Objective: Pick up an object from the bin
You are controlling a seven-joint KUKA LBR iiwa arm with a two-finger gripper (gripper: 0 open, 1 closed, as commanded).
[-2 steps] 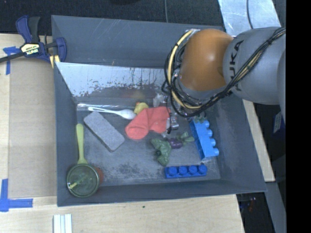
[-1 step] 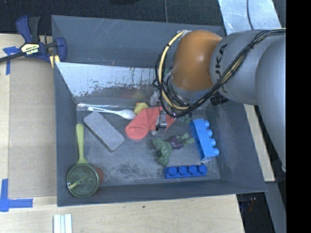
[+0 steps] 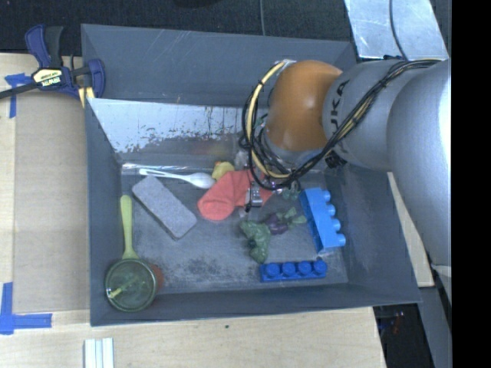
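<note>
Gripper (image 3: 259,195) of the KUKA arm (image 3: 399,121), low in the grey metal bin (image 3: 100,205) beneath the arm's orange wrist cover (image 3: 303,106) and a loop of black cables (image 3: 257,121), hangs at the right end of a red-pink soft roll (image 3: 221,198) that lies near the middle of the bin floor. The cover and cables hide the tool's tip, so it cannot be told whether the gripper is clenched or released, nor whether it touches the roll. A small yellow thing (image 3: 222,169) sits just behind the roll, towards the far wall. A white plastic spoon (image 3: 180,177) lies to the roll's left, its bowl pointing at the roll, and a grey oblong block (image 3: 163,207) lies slantwise just in front of the spoon. A green toy figure (image 3: 258,238) lies just in front of the gripper, on the near side. To the right of the gripper a blue studded brick (image 3: 322,219) lies slantwise by the right wall, and a second, longer blue brick (image 3: 291,270) lies along the near wall, close to the figure. In the near left corner, well apart from the gripper, rests a round green scoop (image 3: 130,284) with a yellow-green handle (image 3: 126,225) pointing away from the near wall
</note>
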